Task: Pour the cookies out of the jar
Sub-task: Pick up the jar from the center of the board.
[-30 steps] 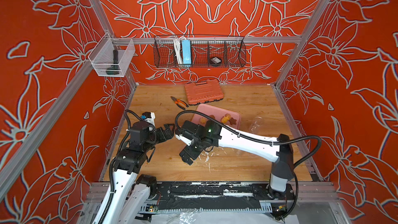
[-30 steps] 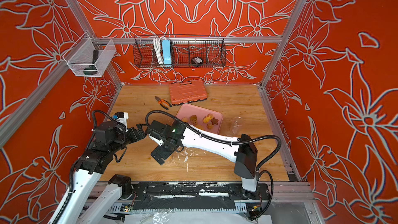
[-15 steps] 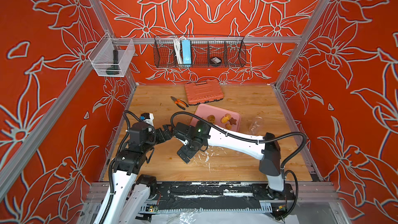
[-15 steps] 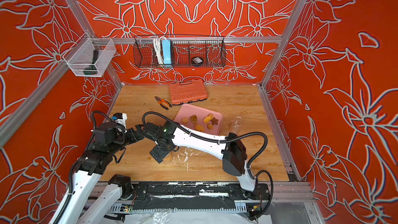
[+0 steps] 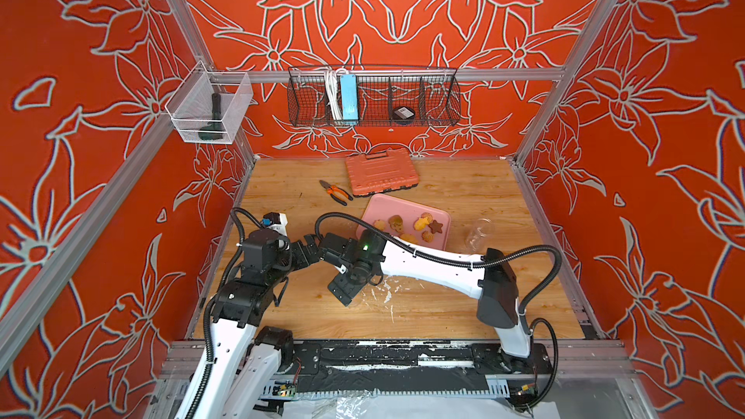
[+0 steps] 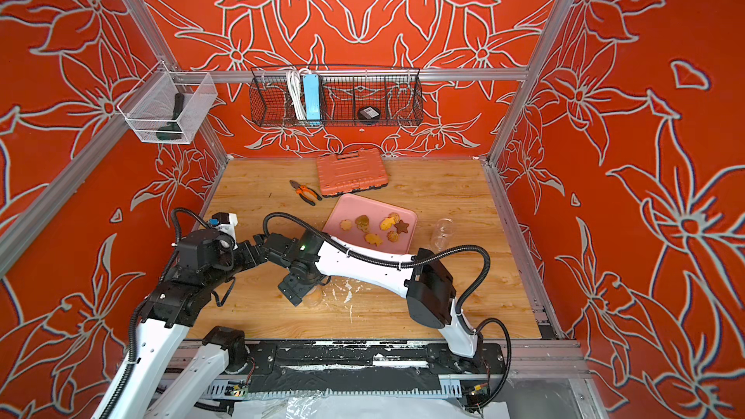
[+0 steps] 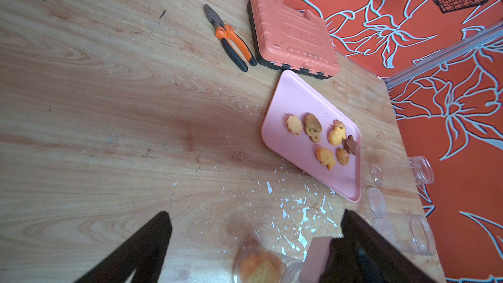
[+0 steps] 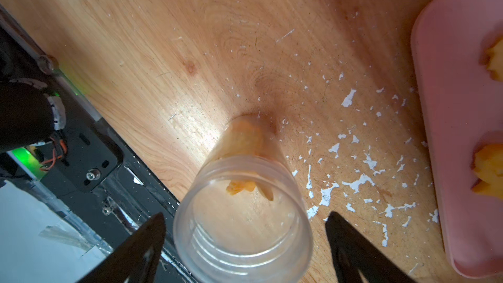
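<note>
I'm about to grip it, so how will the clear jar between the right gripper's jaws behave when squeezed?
The clear jar looks thin-walled and lidless, so it probably flexes under a hard squeeze. Its smooth round side may slip in the right gripper. With just some cookies showing in the bottom, it is likely light and easy to shove.

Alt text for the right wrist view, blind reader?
A lidless clear jar with several cookies inside stands on the wooden table between the open fingers of the right gripper, not touching them. A pink tray with more cookies lies nearby.
</note>
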`<act>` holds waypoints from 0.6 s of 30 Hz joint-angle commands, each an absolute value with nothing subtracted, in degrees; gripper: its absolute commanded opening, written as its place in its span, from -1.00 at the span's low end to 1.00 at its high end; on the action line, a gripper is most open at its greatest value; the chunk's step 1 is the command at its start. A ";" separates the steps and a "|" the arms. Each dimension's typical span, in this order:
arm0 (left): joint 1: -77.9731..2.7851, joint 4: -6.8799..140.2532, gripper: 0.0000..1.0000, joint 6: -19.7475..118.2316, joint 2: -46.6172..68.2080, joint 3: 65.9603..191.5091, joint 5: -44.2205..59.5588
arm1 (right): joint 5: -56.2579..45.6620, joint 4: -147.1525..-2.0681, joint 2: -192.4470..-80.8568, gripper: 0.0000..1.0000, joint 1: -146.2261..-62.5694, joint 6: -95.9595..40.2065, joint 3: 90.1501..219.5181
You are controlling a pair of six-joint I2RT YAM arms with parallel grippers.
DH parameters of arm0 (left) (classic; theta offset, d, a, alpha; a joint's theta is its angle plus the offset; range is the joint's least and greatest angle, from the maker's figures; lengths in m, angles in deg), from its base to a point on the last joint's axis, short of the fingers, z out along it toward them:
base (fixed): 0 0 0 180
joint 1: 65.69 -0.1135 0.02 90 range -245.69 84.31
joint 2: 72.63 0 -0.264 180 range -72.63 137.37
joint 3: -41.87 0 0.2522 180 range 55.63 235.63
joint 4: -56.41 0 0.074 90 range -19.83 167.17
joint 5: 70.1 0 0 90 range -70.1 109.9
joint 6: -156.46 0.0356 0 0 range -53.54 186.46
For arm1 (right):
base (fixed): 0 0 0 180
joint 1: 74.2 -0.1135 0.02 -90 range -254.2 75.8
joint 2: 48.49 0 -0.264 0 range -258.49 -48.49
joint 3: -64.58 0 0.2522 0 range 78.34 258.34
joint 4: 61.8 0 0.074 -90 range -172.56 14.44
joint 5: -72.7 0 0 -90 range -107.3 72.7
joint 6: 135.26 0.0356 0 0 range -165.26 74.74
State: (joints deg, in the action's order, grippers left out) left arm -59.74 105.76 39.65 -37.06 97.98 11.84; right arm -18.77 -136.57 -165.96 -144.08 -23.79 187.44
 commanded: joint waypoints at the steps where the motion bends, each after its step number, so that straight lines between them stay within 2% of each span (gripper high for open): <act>1: -59.72 107.08 0.96 40.19 -37.70 98.78 13.05 | -22.76 -138.12 -168.14 0.84 -144.40 -23.02 189.47; 18: -59.72 108.06 0.96 40.83 -37.27 99.58 12.78 | -22.67 -138.07 -171.73 0.67 -143.94 -22.86 190.67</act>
